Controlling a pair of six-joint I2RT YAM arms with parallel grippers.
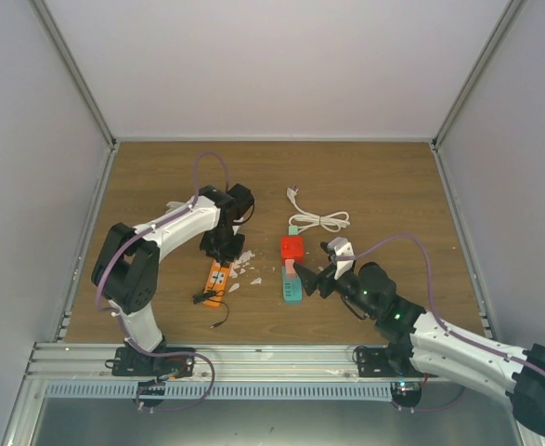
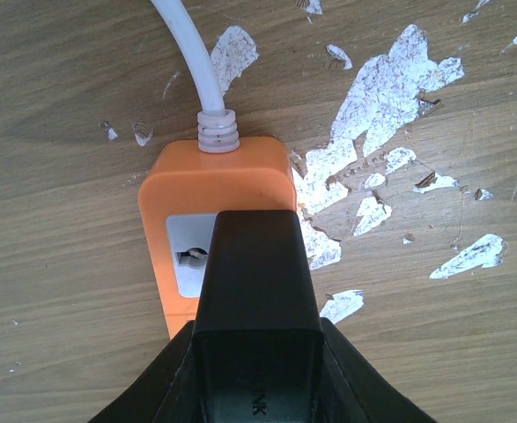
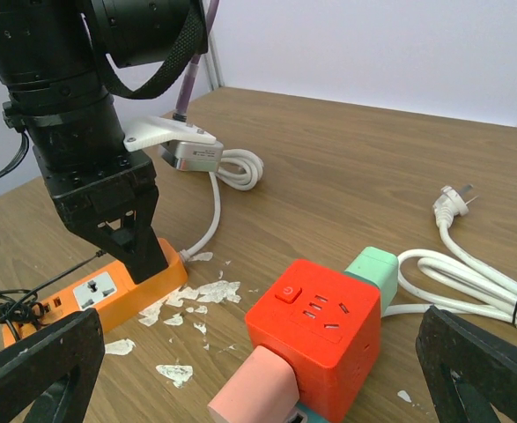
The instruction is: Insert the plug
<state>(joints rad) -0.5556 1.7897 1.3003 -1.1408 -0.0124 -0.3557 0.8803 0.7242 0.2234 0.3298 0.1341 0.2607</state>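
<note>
One black plug (image 2: 256,291) in left end effector (image 1: 222,251), orange strip (image 2: 177,189) beneath, lettering illegible

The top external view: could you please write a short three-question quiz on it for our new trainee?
1. True or false: the right pincer is shut.
2. Which lies farther from the arm bases: the red cube socket or the coiled white cord?
3. Fill in: the left pincer is down at the ____ power strip.

Key
1. False: it is open.
2. The coiled white cord.
3. Orange.
</note>
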